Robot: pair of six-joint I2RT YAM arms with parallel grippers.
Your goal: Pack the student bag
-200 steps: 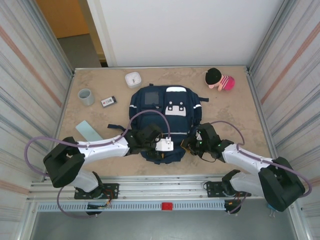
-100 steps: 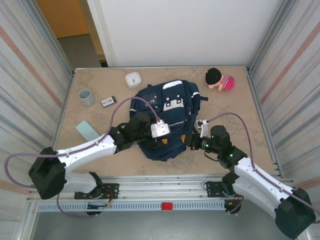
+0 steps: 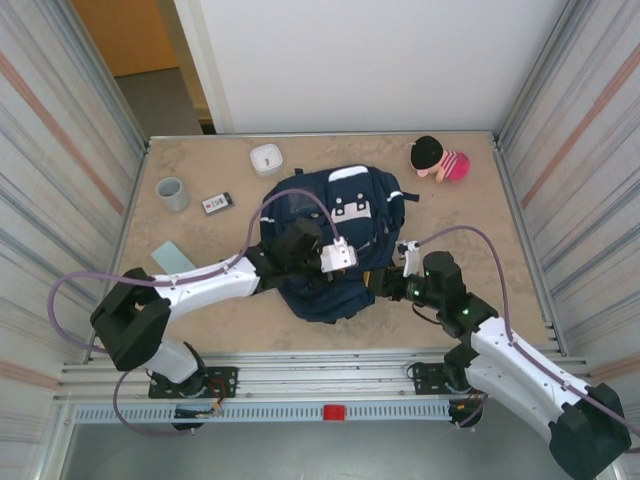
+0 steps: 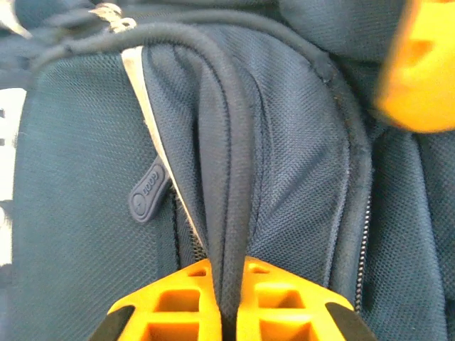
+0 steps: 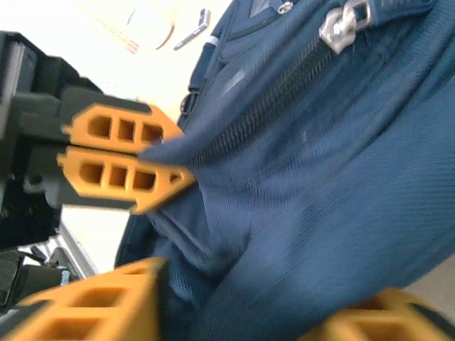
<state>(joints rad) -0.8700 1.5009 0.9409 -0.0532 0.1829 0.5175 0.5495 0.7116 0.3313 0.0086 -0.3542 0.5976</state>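
One student bag (image 3: 320, 300) lies diagonally, long axis near-left to far-right.

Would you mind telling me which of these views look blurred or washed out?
Top external view: sharp and evenly lit, the student bag crisp. Left wrist view: bag weave in focus, an orange blur at upper right. Right wrist view: soft throughout, the table washed out to white.

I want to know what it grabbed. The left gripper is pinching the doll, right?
No. The left gripper is pinching a ridge of the bag, not the doll, which sits untouched at the far right of the table. The left wrist view shows it.
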